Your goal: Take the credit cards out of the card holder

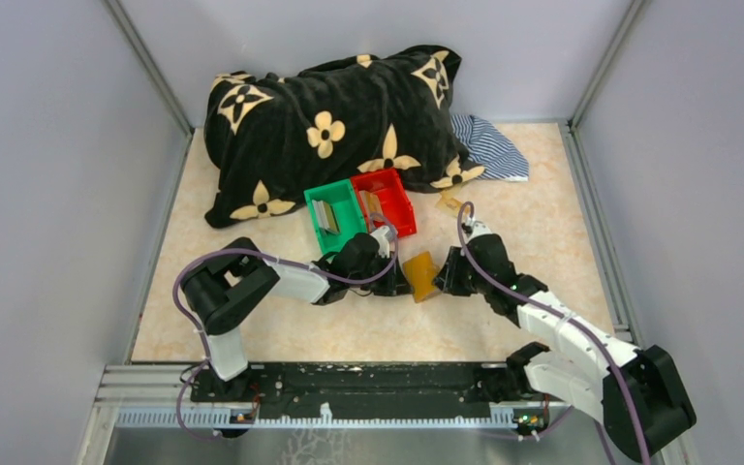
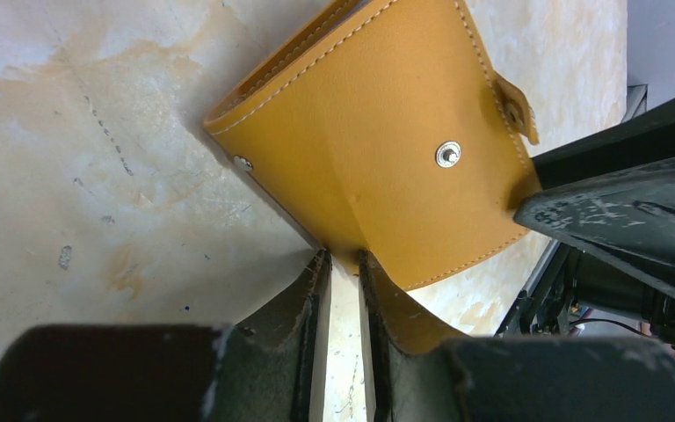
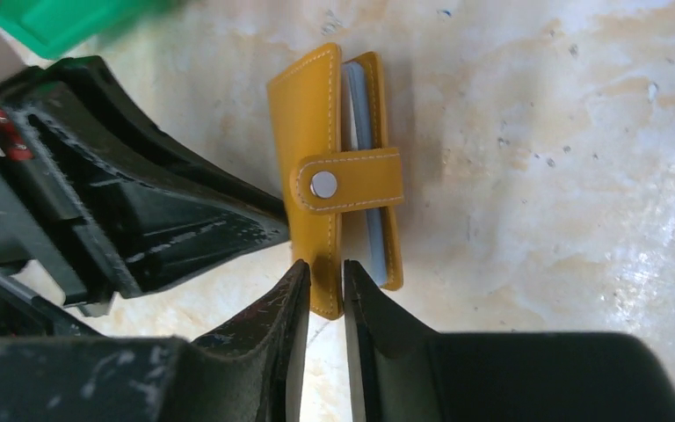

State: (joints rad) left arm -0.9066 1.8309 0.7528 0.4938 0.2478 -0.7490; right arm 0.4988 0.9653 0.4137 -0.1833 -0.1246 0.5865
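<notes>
Right gripper (image 3: 325, 286) fingers pinch one cover edge of tan-brown leather card holder (image 3: 334, 176), strap unsnapped; left gripper (image 2: 343, 264) clamps opposite fold; holder upright between arms.

- I see the green bin (image 1: 336, 214) standing mid-counter, and I take it as my landmark; pale flat pieces stand on edge inside it.
- The red bin (image 1: 386, 199) sits touching the green bin's right side, slightly farther back, with something tan inside that I cannot make out.
- A black plush blanket (image 1: 334, 121) with cream flower shapes is heaped behind the green bin, its front edge just beside both bins.
- A blue-and-white striped cloth (image 1: 489, 147) lies right of the blanket, well apart from the green bin.
- The counter (image 1: 533, 232) is a cream marbled surface, with grey walls (image 1: 48, 174) around it.
</notes>
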